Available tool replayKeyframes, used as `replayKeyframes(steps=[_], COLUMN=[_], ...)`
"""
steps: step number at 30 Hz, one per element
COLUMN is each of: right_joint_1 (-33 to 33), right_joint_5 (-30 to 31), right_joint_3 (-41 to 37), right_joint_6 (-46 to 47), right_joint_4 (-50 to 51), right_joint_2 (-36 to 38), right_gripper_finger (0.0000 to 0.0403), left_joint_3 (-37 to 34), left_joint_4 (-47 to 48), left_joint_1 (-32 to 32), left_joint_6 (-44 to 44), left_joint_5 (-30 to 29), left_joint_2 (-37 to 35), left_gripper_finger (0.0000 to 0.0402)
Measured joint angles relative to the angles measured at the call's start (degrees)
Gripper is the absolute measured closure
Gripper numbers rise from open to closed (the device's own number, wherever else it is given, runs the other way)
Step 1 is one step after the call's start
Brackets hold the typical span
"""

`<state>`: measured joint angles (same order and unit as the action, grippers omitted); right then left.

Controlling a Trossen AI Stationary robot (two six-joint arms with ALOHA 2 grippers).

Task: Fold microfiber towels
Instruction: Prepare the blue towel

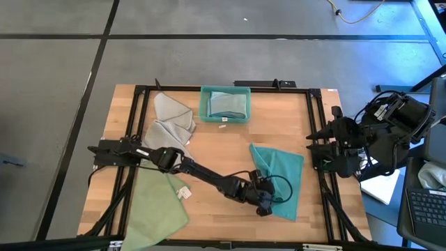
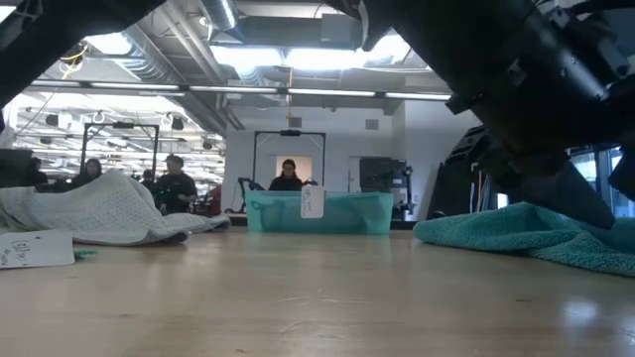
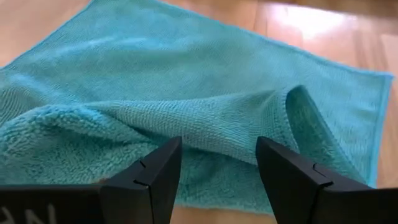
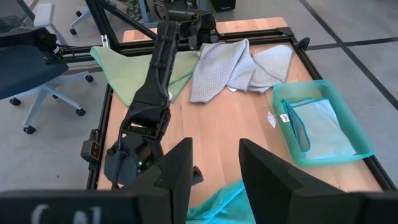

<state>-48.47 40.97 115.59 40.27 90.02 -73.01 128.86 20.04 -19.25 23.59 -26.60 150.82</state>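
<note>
- Left gripper at table's 5 o'clock, arm stretched across from the left edge; fingers apart, poised over the near edge of the teal towel, nothing between them.
- Teal towel lies rumpled, one fold raised toward the gripper, right of table centre.
- Pale green towel flat at 7 o'clock, white tag at its edge.
- Light grey towels heaped at 10 o'clock, beside the arm's base.
- Teal bin at 12 o'clock, folded pale towel inside.
- Right gripper parked at 3 o'clock off the table's edge; fingers partly apart, empty.
- People seated in room beyond, low view.
</note>
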Motion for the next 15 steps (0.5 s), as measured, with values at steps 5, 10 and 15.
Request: replayKeyframes(steps=[5,10,15], right_joint_1=[0.0,0.0,0.0], right_joint_5=[0.0,0.0,0.0], right_joint_3=[0.0,0.0,0.0], right_joint_6=[0.1,-0.1,-0.3], right_joint_4=[0.0,0.0,0.0], right_joint_2=[0.0,0.0,0.0], right_gripper_finger=[0.027,0.027,0.027], left_joint_3=[0.0,0.1,0.1], left_joint_4=[-3.7,-8.7,-7.5], left_joint_1=[-0.2,-2.0,-3.6], left_joint_6=[5.6,8.7,5.9], left_joint_5=[0.9,1.4,-0.2], left_joint_2=[0.0,0.0,0.8], left_gripper_finger=[0.0202,0.0202,0.0202])
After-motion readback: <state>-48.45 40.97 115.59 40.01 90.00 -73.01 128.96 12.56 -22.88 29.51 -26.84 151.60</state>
